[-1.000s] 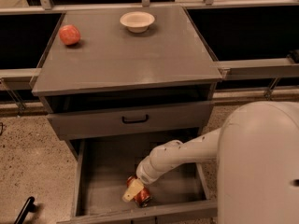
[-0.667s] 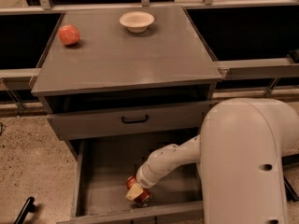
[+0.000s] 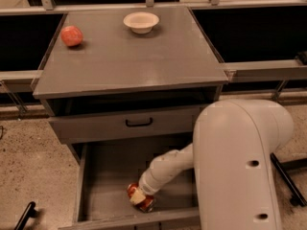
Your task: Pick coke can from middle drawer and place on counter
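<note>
Down at the gripper [image 3: 137,196], low in the front of the middle drawer [image 3: 103,176]: pale cream tip laid right across the coke can [image 3: 148,204]. Impossible to tell whether clamped on the can or merely pressed against it (too much hidden by the tip itself). Shows glossy red on either side of that cream patch, with a hint of silver at the lower end. Lies tilted rather than upright on the drawer's flat grey bottom, close to the front wall and a little right of the middle.

Behind the gripper, a smooth, rounded white arm [image 3: 165,169], tube-like, reaching down and leftward from a bulky white housing [image 3: 240,166] with a matte plastic skin and two small dark holes. Covers the drawer's right side.

Around all this, a wide shallow box of painted grey wood with low side walls, standing well out of the cabinet. Just above, a closed grey drawer front [image 3: 96,126] with a slim black handle [image 3: 139,122]. Higher still, the counter [image 3: 129,56]: large, flat, square, grey, slightly overhanging the cabinet body. At its far left corner, a round red-orange apple [image 3: 72,36]; at the far edge near the middle, a shallow cream bowl [image 3: 141,21]. Well apart from each other. Below and to the left, a speckled beige stone floor [image 3: 29,162].
</note>
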{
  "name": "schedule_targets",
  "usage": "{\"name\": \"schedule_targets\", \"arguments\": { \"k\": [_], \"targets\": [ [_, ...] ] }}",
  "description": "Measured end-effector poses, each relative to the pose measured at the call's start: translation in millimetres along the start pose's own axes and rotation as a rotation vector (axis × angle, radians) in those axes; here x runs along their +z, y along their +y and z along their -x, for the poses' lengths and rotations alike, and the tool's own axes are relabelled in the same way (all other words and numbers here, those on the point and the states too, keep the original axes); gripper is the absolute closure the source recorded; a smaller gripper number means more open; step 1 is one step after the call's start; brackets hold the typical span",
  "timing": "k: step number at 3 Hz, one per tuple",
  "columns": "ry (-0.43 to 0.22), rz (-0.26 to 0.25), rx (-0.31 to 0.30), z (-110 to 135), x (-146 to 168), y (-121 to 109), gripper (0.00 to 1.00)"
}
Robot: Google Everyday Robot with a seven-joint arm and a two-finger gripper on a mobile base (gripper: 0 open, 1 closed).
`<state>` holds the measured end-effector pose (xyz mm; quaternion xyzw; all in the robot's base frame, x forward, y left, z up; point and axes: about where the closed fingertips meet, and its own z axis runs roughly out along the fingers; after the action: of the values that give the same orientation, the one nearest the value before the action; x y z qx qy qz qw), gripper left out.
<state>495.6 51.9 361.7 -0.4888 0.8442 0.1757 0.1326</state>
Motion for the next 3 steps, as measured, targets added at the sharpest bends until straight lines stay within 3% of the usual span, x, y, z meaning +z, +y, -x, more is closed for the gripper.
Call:
{"name": "schedule_targets", "arguments": {
  "k": [1, 2, 3],
  "targets": [
    [0.000, 0.000, 0.000, 0.7, -1.6, 0.3, 1.00],
    [-0.071, 0.026, -0.046, -6.4, -23.5, -1.3, 1.00],
    [-0.068, 0.028, -0.044, -5.2, -22.2, -0.3, 1.00]
  ]
}}
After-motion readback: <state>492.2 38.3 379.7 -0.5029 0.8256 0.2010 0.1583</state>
